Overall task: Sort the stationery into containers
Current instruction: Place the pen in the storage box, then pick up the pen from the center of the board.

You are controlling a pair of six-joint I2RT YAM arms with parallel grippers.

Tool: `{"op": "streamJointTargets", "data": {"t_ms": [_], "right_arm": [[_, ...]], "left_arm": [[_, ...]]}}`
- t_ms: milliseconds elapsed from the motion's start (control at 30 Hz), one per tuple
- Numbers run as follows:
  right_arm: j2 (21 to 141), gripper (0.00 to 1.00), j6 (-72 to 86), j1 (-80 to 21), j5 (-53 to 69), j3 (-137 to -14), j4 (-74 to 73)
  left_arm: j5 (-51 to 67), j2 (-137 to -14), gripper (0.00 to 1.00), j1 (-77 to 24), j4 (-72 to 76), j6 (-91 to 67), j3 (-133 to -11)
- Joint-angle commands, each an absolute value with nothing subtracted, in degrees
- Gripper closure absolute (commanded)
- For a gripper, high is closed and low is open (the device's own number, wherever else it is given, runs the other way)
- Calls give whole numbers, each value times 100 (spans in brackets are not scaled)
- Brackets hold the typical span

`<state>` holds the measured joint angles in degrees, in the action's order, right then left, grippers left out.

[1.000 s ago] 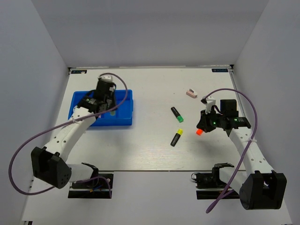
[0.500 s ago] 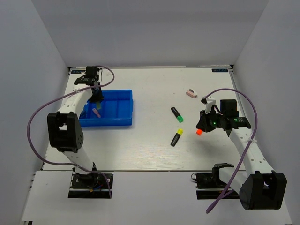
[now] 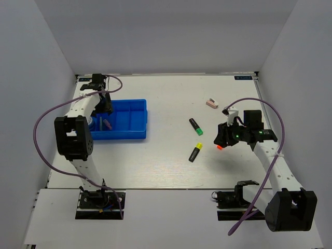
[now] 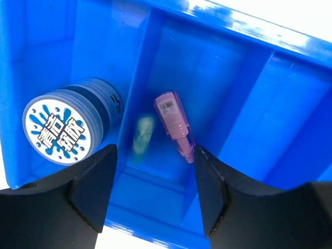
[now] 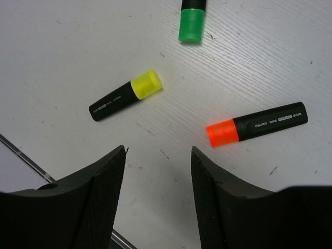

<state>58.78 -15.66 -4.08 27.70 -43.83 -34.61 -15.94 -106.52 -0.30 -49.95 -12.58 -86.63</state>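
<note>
In the left wrist view my left gripper (image 4: 154, 181) hangs open over the blue tray (image 4: 290, 104), holding nothing. Below it one compartment holds a pink eraser (image 4: 175, 124) and a blurred mint eraser (image 4: 144, 134). The round blue-white jar (image 4: 62, 127) stands in the neighbouring compartment. From above, the left gripper (image 3: 105, 106) is over the tray's (image 3: 132, 116) far left part. My right gripper (image 5: 158, 176) is open well above the table, and the orange highlighter (image 5: 257, 124) lies a little to its right. The yellow highlighter (image 5: 124, 96) and green highlighter (image 5: 192, 21) lie further off.
A small pink clip (image 3: 211, 103) lies on the table at the back right. The green highlighter (image 3: 195, 126), yellow highlighter (image 3: 195, 152) and orange highlighter (image 3: 220, 147) sit mid-table by the right gripper (image 3: 224, 137). White walls close in the table on three sides.
The left arm swung to the tray's far left and its jaws opened; the mint eraser now lies in the tray. The right jaws opened, leaving the orange highlighter on the table.
</note>
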Motion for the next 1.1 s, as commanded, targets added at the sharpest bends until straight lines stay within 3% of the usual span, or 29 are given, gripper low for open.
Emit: {"op": "streamJointTargets", "data": {"t_ms": [0,67,100,133,200,300,333,367,400,433,467,533,767,1067], "right_arm": [[5924,43,-1617,-387,2927,-4588,-3480],[5959,43,-1626,-395,2944,-4579,-3472],[5968,43,-1635,-378,2988,-4570,-3506],[5994,45,-1643,-404,3032,-4579,-3463],[6029,54,-1705,-457,3224,-4553,-3445],[6318,60,-1828,-641,3331,-4702,-3428],[6467,60,-1863,-703,3279,-4746,-3419],[6538,60,-1881,-903,3217,-4938,-3428],[6757,57,-1898,-957,3095,-5157,-3419],[7029,55,-1890,-1080,3042,-5394,-3375],[7344,52,-1890,-1133,2832,-5536,-3366],[8168,42,-1863,-1422,2455,-6308,-3576],[10385,40,-1302,-2170,1442,-8400,-4165],[11452,37,-1160,-2399,440,-8930,-4166]], "left_arm": [[-1547,-10415,29,-44,-5027,-1169,-8745],[-1337,-10240,32,-44,-4992,-1222,-8701],[-1275,-10100,38,-53,-4975,-1256,-8605],[-1214,-10012,70,-105,-4931,-1300,-8552],[-906,-9538,99,-202,-4887,-1397,-8238],[-283,-8537,99,-771,-4510,-1503,-7293],[-194,-8273,97,-1078,-4326,-1581,-7103],[-19,-7592,88,-1438,-4342,-1599,-6780],[278,-7385,73,-1633,-4307,-1617,-6420],[386,-6991,32,-2000,-4281,-1643,-6042],[648,-6639,17,-2456,-4228,-1626,-5847],[607,-6208,0,-3307,-4228,-1521,-5147],[-351,-5011,0,-4332,-4420,-1319,-4157],[-492,-4350,0,-4456,-4491,-1301,-3999]]}}
